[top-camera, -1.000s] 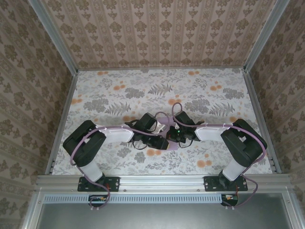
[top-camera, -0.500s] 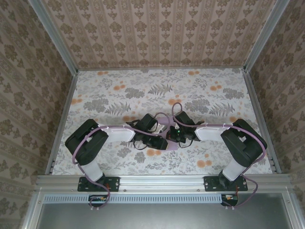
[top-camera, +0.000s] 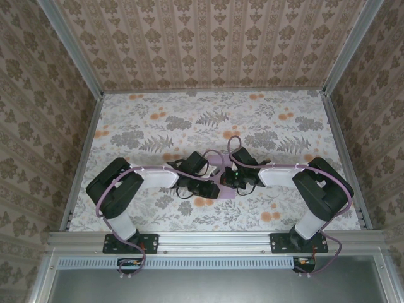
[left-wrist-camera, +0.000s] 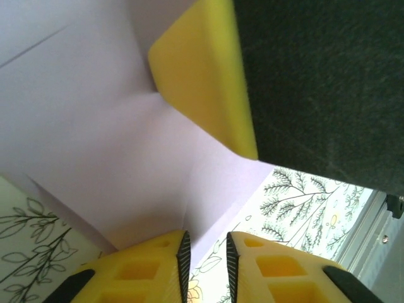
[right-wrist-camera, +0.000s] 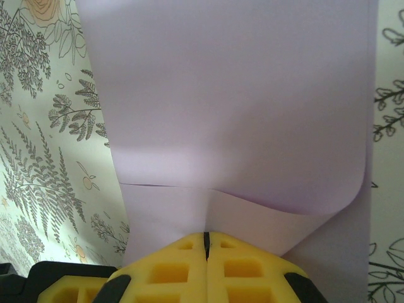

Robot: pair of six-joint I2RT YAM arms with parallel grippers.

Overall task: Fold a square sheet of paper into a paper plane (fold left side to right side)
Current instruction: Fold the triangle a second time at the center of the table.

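Note:
The pale lilac paper sheet (top-camera: 218, 165) lies partly folded on the flowered table between both arms. In the left wrist view the paper (left-wrist-camera: 95, 126) shows creases and a raised flap. My left gripper (left-wrist-camera: 207, 249) stands over its near edge, jaws narrowly open with the table print showing through the gap. My right gripper (right-wrist-camera: 206, 238) is shut, its tips set against the paper (right-wrist-camera: 233, 95) where a crease starts under a curling flap. Its yellow finger (left-wrist-camera: 202, 76) rests on the sheet. From above, the left gripper (top-camera: 213, 187) and right gripper (top-camera: 228, 180) nearly touch.
The floral table cover (top-camera: 145, 126) stretches far and to both sides. Aluminium rails (top-camera: 82, 158) and patterned walls close it in. Purple cables loop over both arms beside the paper.
The left arm's elbow has shifted a little to the right. The paper and the right arm have stayed where they were.

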